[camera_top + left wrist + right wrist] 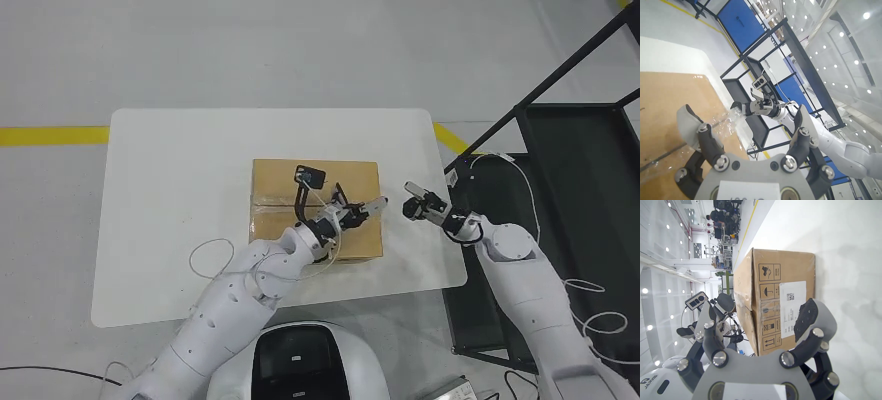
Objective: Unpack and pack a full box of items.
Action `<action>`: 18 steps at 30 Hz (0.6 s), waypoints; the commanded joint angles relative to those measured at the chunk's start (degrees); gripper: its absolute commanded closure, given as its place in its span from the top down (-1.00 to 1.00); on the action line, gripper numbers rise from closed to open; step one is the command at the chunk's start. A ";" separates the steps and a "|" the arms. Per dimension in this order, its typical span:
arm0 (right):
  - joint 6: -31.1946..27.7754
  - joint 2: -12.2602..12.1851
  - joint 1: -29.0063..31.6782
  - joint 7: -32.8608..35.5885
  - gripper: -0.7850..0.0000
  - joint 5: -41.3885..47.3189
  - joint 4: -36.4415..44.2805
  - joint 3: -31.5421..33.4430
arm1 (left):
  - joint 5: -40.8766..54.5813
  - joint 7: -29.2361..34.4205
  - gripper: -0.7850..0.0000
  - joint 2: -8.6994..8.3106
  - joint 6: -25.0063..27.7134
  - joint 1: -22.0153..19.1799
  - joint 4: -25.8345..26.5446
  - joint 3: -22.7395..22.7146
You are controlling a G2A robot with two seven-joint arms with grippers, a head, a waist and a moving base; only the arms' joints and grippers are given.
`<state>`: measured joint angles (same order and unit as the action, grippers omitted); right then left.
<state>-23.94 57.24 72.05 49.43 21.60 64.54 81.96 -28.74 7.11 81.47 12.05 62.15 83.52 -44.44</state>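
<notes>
Left gripper: over the box top, toward the box's 3 o'clock edge. Its fingers are spread wide and hold nothing. In the left wrist view one finger lies over the cardboard and the other is out past the edge. Whether either touches the box cannot be told.

Right gripper: above the table, just beside the box at its 3 o'clock side. Its jaws are parted and empty. In its own wrist view the fingers frame the box's end wall without touching it. The left wrist view shows it facing the left gripper.

Box: brown cardboard with closed flaps. It sits flat near the middle of the table, long side running 9 to 3 o'clock.

Tape: a clear strip along the top seam that runs over the 3 o'clock edge and is crinkled there.

Label: a white sticker on the end wall facing 3 o'clock, beside a column of printed handling symbols.

Table: white with rounded corners. The box is the one loose thing on it.

Rack: a black metal frame with a dark shelf, standing at the table's 3 o'clock side.

Floor line: a yellow stripe on the grey floor, at 9 to 10 o'clock beyond the table.
</notes>
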 commanded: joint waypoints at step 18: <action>1.91 -1.39 4.89 -3.22 1.00 -3.08 6.41 6.76 | -4.15 4.59 1.00 -5.96 -0.74 22.19 28.40 -24.03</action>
<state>-22.20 55.87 76.95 46.43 18.97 70.39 88.67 -33.82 10.13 75.76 11.20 83.16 111.02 -67.00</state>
